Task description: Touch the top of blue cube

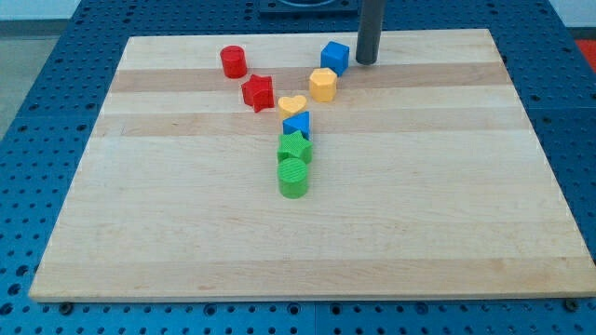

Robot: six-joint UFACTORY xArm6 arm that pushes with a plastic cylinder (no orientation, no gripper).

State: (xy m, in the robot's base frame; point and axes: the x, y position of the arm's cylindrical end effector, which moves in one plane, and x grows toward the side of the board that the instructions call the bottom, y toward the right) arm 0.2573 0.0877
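The blue cube (335,56) sits near the view's top, a little right of centre, on the wooden board (447,186). My tip (366,61) is at the end of the dark rod, just to the right of the blue cube, with a small gap between them. A yellow hexagonal block (323,85) lies just below the blue cube.
A red cylinder (234,61) and a red star block (258,92) lie to the left. A yellow heart (291,104), a small blue block (297,123), a green star block (294,147) and a green cylinder (293,177) form a line down the middle.
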